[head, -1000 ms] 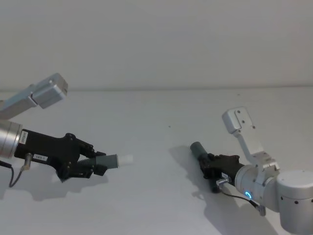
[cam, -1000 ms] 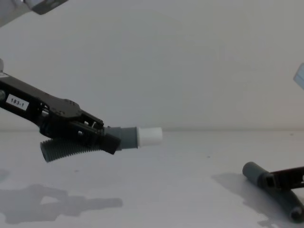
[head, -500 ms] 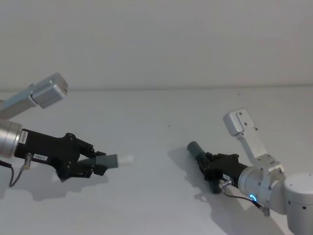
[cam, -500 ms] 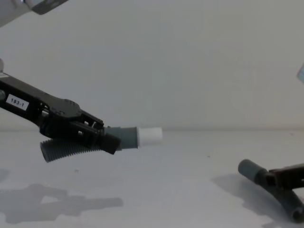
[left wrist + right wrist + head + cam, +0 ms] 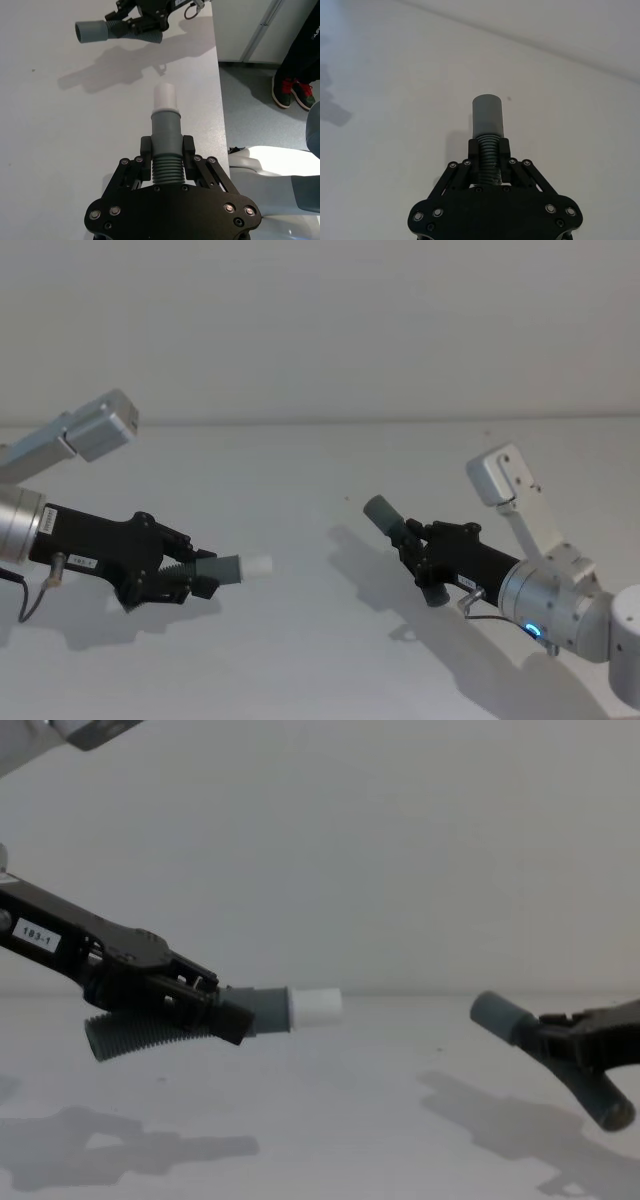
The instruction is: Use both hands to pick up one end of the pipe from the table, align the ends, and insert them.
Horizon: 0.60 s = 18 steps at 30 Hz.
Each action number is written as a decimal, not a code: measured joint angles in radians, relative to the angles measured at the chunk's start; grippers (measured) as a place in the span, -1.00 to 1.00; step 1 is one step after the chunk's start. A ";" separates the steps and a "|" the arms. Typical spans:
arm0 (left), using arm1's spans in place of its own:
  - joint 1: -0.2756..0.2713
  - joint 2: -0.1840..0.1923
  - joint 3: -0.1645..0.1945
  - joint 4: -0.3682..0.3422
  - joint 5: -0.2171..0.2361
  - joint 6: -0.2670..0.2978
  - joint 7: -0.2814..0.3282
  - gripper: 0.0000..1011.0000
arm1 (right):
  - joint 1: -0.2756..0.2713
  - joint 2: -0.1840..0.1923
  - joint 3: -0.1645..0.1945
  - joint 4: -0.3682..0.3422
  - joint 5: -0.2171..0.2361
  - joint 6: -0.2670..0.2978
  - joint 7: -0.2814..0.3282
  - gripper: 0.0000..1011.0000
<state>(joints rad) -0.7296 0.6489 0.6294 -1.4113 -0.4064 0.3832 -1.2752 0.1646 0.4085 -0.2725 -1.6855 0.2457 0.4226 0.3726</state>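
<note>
The left claw point(image 5: 225, 1010), black with long flat jaws and a small white "183-1" label point(image 5: 36, 935) on its body, is clamped across the ribs of a short curved dark grey hose piece point(image 5: 140, 1032), just behind that piece's smooth grey cuff point(image 5: 265, 1010). The cuff ends in a narrower white tip point(image 5: 315, 1007) that points level toward the robot's right, while the ribbed tail bends back and down beneath the claw. The right claw point(image 5: 545, 1035), of the same black make on a silver-grey arm, is closed on the ribs of a second dark grey ribbed hose piece point(image 5: 590, 1090). Its wider smooth grey cuff point(image 5: 497, 1013) is tilted upward toward the robot's left, and the ribbed end hangs lower on the far side of the jaws. Both pieces are held above the plain matte white worktop point(image 5: 300, 660), each casting a soft shadow on it, and the two ends face one another but stand well apart with bare surface between them. Behind the worktop's far edge rises a plain pale wall point(image 5: 320, 320). In the left wrist view a grey floor point(image 5: 260, 115) lies past the worktop's side edge.
</note>
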 joint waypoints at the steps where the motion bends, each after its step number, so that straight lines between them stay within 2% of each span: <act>1: 0.000 0.000 0.000 0.000 0.000 0.000 0.000 -0.36 | 0.005 0.009 -0.001 0.005 0.004 -0.026 0.019 -0.60; 2: 0.000 0.000 0.000 0.000 0.000 0.000 0.000 -0.36 | 0.005 0.009 -0.001 0.005 0.004 -0.026 0.019 -0.60; 7: 0.000 0.000 0.000 0.000 0.000 0.000 0.000 -0.36 | 0.023 0.039 -0.005 0.028 0.025 -0.134 0.104 -0.60; 8: 0.000 0.000 0.000 0.000 0.000 0.000 0.000 -0.36 | 0.023 0.039 -0.005 0.028 0.025 -0.134 0.104 -0.60; 11: 0.000 0.000 0.000 0.000 0.000 0.000 0.000 -0.36 | 0.038 0.056 -0.008 0.044 0.042 -0.198 0.156 -0.60; 12: 0.000 0.000 0.000 0.000 0.000 0.000 0.000 -0.36 | 0.038 0.056 -0.008 0.044 0.042 -0.198 0.156 -0.60; 18: 0.000 0.000 0.000 0.000 0.000 0.000 0.000 -0.36 | 0.070 0.084 -0.016 0.082 0.073 -0.308 0.264 -0.60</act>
<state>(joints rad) -0.7295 0.6489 0.6294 -1.4113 -0.4063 0.3832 -1.2753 0.2342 0.4924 -0.2888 -1.6040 0.3187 0.1141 0.6368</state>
